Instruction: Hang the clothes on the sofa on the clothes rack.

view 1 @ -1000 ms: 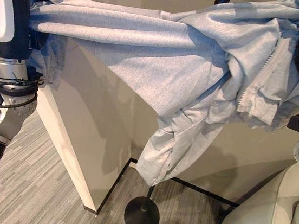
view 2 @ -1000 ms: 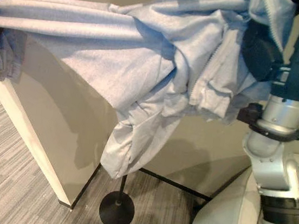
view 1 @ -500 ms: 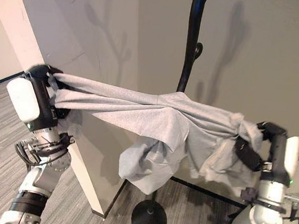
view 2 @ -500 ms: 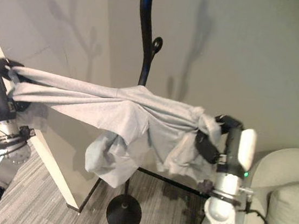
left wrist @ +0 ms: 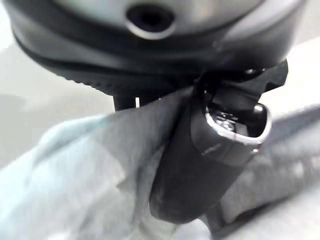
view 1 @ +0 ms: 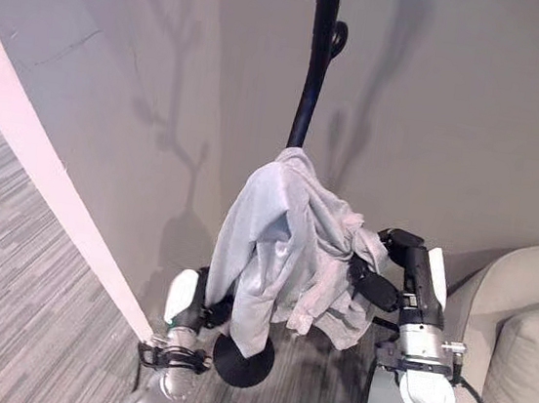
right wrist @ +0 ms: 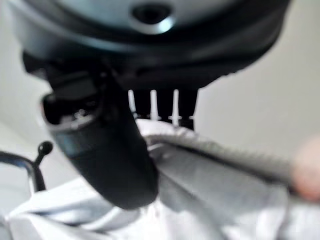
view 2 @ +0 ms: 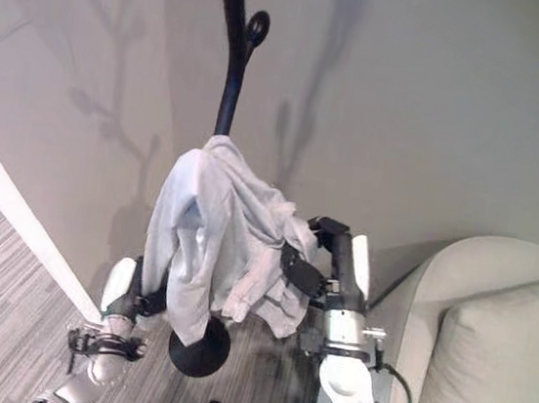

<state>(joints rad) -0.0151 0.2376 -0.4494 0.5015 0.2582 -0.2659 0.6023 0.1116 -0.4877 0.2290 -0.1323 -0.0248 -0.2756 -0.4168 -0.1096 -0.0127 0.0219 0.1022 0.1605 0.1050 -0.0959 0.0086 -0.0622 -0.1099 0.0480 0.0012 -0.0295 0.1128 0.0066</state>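
You have a pale grey garment [view 1: 283, 252] draped on a glossy black clothes rack [view 1: 314, 79] with a black round base [view 1: 242, 360]. The wall [view 1: 478, 109] is plain beige-grey, the floor [view 1: 15, 269] grey with fine streaks, the sofa [view 1: 519, 331] light beige. Each robot hand, left [view 1: 212, 310] and right [view 1: 377, 288], is black.

Garment [view 1: 283, 252] hangs on the rack pole [view 1: 314, 79], w/ rack base [view 1: 242, 360] below on floor. My left hand [view 1: 209, 307] at its lower left edge, my right hand [view 1: 377, 284] at its right side. Sofa [view 1: 519, 331] far right.
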